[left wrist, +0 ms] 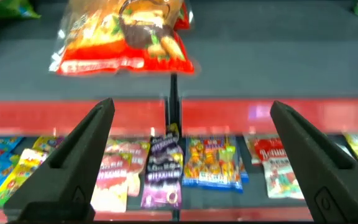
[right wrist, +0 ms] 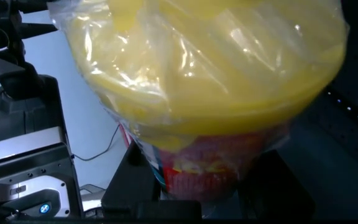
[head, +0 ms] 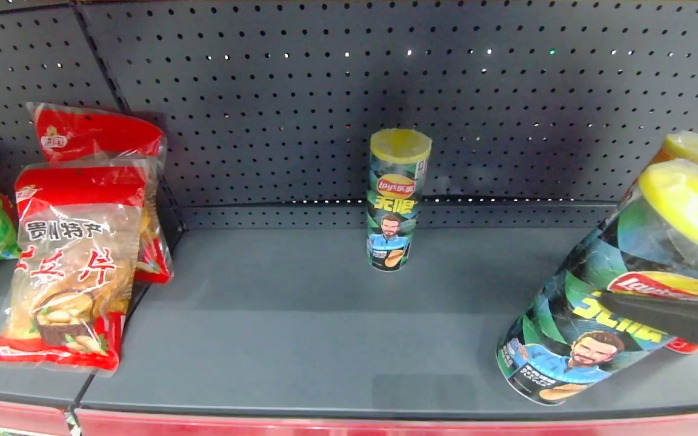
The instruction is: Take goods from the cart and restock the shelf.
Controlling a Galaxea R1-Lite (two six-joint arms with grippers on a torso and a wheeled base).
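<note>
Right, status: right gripper [head: 634, 290] is clamped on the held can [head: 591, 303]. One dark finger [head: 670, 312] lies across the label just under the yellow lid and the other is hidden behind the can. The can leans lid-out from those fingers, base down toward the front of the shelf [head: 300, 327]. Can't tell if the base is touching the deck yet. The high side grip looks chosen so the base lands first and the can pivots upright.

A second lidded can [head: 694, 150] sits just behind the fingers. The right wrist view shows clear wrap over the lid, so it's probably one bundle, not confirmed.

The upright can [head: 398, 200] is well apart from the right fingers, further in and toward the robot's left, close to the pegboard [head: 325, 91]. It's likely the row reference, so open deck between it and the fingers is where I'd place.

Left gripper [left wrist: 191, 112] is spread wide, holding nothing, fingers parked in front of the red rail [left wrist: 229, 115]. The snack bags [left wrist: 126, 37] lie past its fingertips on the deck, and small packets [left wrist: 213, 165] are below the rail. It looks parked out of the right arm's way.

Risk: tilted release tips the bundle forward off the edge.
</note>
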